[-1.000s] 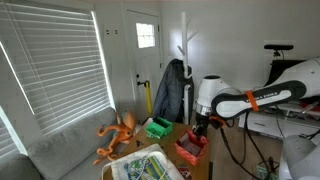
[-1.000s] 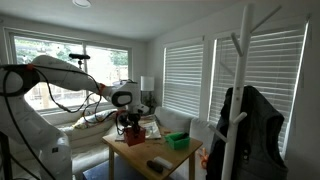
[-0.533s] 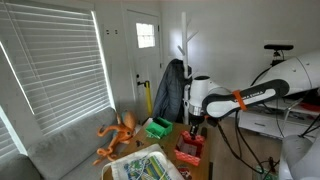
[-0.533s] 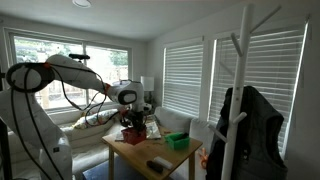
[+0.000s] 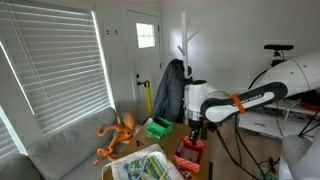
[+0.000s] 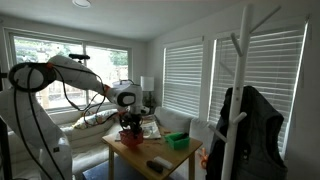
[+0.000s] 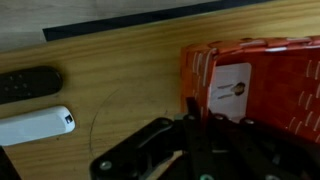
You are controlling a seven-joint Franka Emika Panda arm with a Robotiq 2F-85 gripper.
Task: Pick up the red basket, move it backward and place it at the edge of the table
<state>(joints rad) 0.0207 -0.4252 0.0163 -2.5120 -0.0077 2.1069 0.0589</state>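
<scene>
The red basket (image 5: 190, 152) sits low at the near corner of the brown table (image 5: 203, 170). It also shows in the other exterior view (image 6: 131, 133) on the table (image 6: 140, 158). In the wrist view the red basket (image 7: 262, 88) fills the right side and has a white label. My gripper (image 7: 190, 118) stands over its left wall, with a dark finger against that wall. It also shows in both exterior views (image 5: 197, 130) (image 6: 128, 120). It looks shut on the basket's wall. I cannot tell whether the basket rests on the wood.
A green basket (image 5: 158, 127) (image 6: 178, 142) stands further along the table. An orange octopus plush (image 5: 118, 135) lies on the grey sofa. A black remote (image 7: 28, 83) and a white remote (image 7: 35, 125) lie left of the basket. A white cloth tote bag (image 5: 148, 165) lies on the table.
The arm has swung a little and come lower. The red basket has shifted slightly with the gripper toward the table's corner.
</scene>
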